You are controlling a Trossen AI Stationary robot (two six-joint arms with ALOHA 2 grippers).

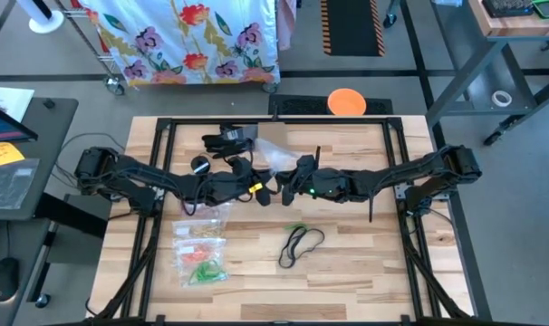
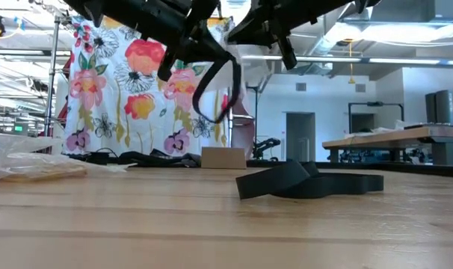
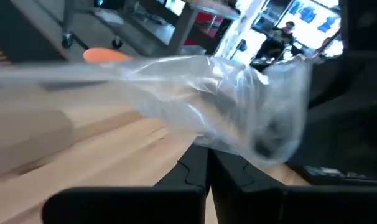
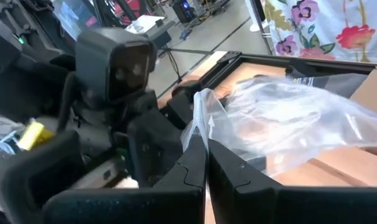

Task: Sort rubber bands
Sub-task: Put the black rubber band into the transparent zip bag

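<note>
From above, the left gripper (image 1: 256, 187) and right gripper (image 1: 291, 184) meet mid-table, each pinched shut, the right on a clear bag (image 1: 276, 156); dark rubber bands (image 1: 302, 243) lie nearer, slightly right, closer to the right arm, with open wood around them. Level view: those bands (image 2: 309, 181) sprawl flat, running left-right. The right wrist view shows fingers (image 3: 207, 177) clamped on plastic, possibly a band inside

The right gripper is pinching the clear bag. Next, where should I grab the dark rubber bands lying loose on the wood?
Probably at the raised overlap where the dark rubber bands cross, coming straight down. They lie mostly flat on the wooden table, but the low view shows that part humped up, giving the fingers something to close on.
</note>
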